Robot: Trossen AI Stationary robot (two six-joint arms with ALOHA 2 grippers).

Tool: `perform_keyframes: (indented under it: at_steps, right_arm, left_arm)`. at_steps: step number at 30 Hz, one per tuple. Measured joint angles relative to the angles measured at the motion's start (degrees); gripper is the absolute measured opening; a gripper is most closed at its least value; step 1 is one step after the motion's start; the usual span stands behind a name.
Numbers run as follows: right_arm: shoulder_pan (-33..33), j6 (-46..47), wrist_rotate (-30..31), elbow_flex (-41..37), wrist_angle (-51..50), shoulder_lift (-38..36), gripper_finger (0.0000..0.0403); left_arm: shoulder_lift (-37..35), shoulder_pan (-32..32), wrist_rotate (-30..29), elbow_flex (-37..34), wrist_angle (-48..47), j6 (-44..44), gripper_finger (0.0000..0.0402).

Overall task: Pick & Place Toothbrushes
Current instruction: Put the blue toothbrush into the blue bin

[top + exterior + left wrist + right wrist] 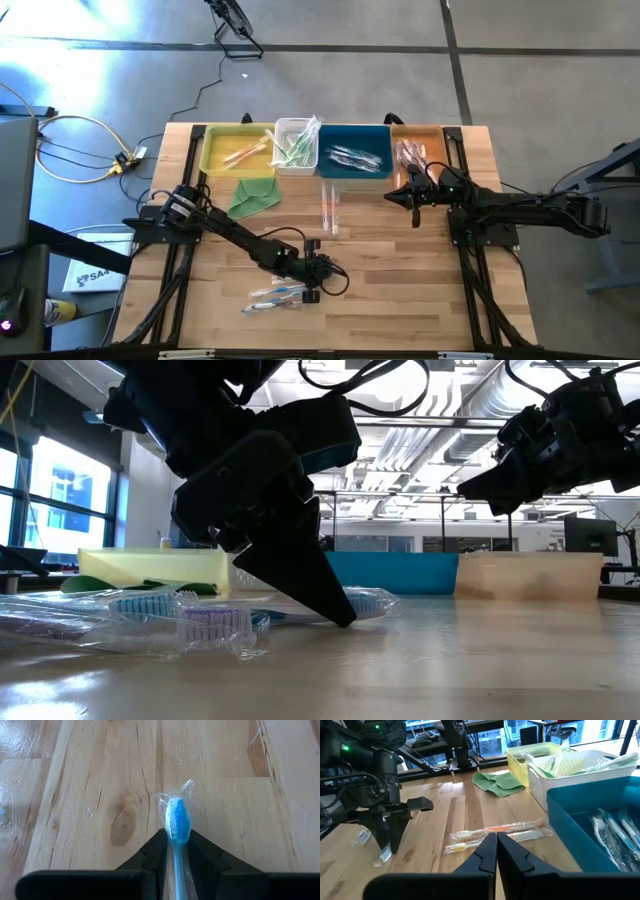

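1. We start with the wooden table [400,290], which carries everything else; both dark arms reach in over it, the left one from 9 o'clock and the right one from 3 o'clock.
2. Along the 12 o'clock edge we see four bins side by side: a yellow bin [222,147] with orange-yellow toothbrushes, a white basket [296,143] with green ones, a blue bin [354,150] with blue-white ones, and a tan bin [418,147] with pink-red ones.
3. A folded green cloth [252,195] lies just below the yellow bin (it is no toothbrush).
4. The left gripper [334,276] is low over the table toward 6 o'clock of centre, its jaws still part open around a blue toothbrush [177,822] in a clear wrapper; in the left wrist view the bristled head sticks out past the fingertips, above bare wood.
5. The right gripper [415,199] hangs above the table just below the tan bin, its jaws pressed together on nothing.
6. Near the table's centre we count a pair of orange toothbrushes [329,208] lying side by side, between the two grippers.
7. Just at 8 o'clock of the left gripper a few loose wrapped toothbrushes [274,296] lie on the wood, blue and white among them.
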Motion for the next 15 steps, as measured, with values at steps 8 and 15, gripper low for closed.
perform_keyframes:
  at_steps: [8, 15]
  right_arm:
    - [0.0, -0.07, 0.25, 0.0, 0.0, 0.0, 0.0004]
    - [0.0, -0.09, 0.21, 0.0, 0.02, 0.0, 0.0004]
  left_arm:
    - [0.0, 0.0, -0.28, -0.02, 0.19, -0.15, 0.0065]
    - [0.02, 0.0, -0.66, -0.07, 0.95, -0.14, 0.0058]
